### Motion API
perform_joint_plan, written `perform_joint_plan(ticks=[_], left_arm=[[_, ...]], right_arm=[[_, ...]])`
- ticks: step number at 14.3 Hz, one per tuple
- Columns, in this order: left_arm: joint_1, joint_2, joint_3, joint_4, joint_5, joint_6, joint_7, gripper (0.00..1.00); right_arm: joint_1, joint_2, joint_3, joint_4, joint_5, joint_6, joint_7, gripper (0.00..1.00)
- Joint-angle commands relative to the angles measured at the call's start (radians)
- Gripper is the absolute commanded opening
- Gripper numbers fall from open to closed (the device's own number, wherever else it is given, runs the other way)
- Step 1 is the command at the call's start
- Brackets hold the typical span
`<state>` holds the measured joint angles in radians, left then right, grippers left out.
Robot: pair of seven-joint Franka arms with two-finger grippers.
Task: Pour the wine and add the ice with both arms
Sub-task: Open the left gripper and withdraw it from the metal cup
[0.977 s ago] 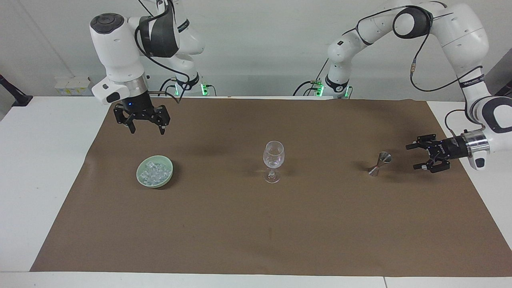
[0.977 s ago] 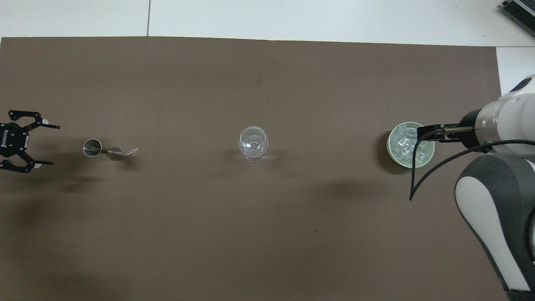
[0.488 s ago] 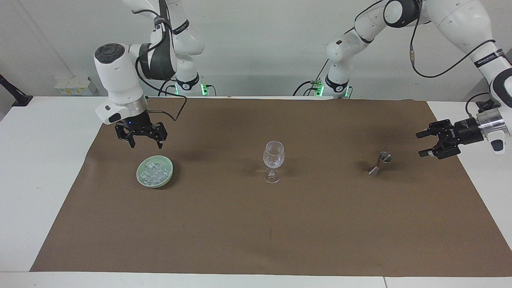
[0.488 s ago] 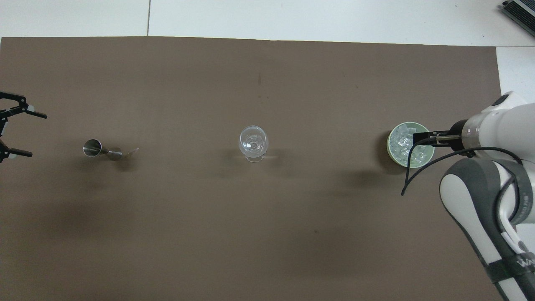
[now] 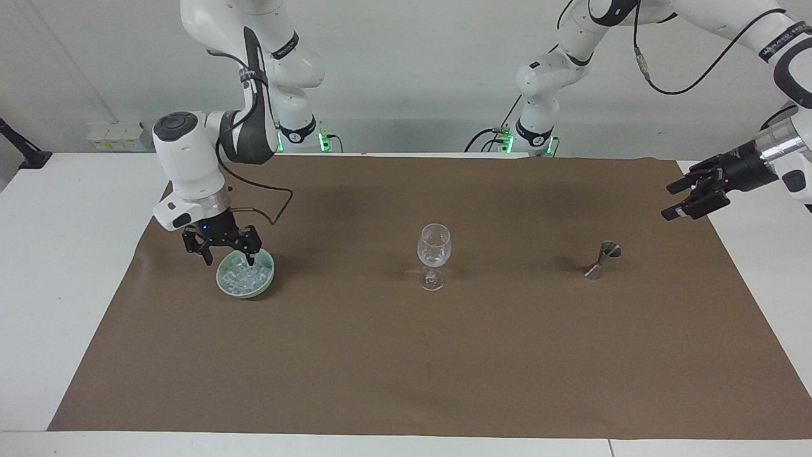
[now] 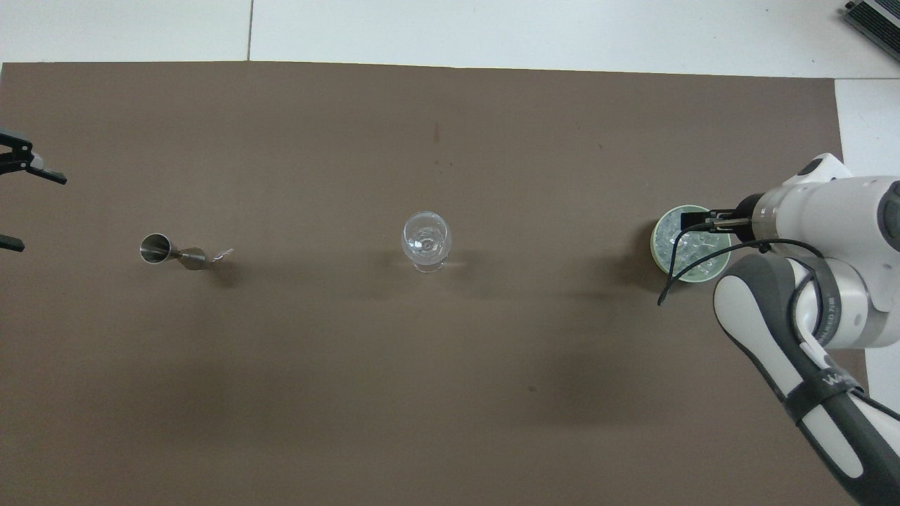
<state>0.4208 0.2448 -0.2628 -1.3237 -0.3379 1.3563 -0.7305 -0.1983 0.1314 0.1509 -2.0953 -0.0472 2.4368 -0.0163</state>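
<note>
A pale green bowl holds the ice, a heap of small clear cubes, toward the right arm's end of the table. My right gripper hangs open low over the bowl's rim nearest the robots, one fingertip over the ice; I cannot tell if it touches. In the overhead view the right wrist hides only part of this gripper. A clear stemmed glass stands mid-table. My left gripper is open in the air, above the mat's edge by a steel jigger. No wine shows.
A brown mat covers most of the white table. The bowl, the glass and the jigger stand in one row across it. The right arm's black cable loops over the bowl.
My right gripper has come down from well above the mat to just over the bowl. My left gripper has risen and drawn away from the jigger toward the table's end.
</note>
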Motion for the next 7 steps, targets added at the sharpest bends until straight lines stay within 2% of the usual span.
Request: perform_joint_plan(ticks=[1, 3, 5, 7], left_arm=[[-0.072, -0.084, 0.013, 0.004, 0.081, -0.025, 0.002, 1.00], [-0.099, -0.119, 0.013, 0.004, 0.095, -0.025, 0.011, 1.00], [-0.114, -0.136, 0.011, 0.004, 0.131, -0.025, 0.093, 1.00], [-0.135, -0.145, 0.011, 0.004, 0.167, -0.025, 0.198, 1.00]], right_arm=[[-0.012, 0.034, 0.007, 0.000, 0.017, 0.054, -0.031, 0.88], [-0.004, 0.056, 0.009, 0.000, 0.017, 0.082, -0.028, 0.83], [0.000, 0.060, 0.009, -0.002, 0.017, 0.087, -0.031, 0.69], [-0.001, 0.082, 0.009, 0.000, 0.017, 0.088, -0.031, 0.69]])
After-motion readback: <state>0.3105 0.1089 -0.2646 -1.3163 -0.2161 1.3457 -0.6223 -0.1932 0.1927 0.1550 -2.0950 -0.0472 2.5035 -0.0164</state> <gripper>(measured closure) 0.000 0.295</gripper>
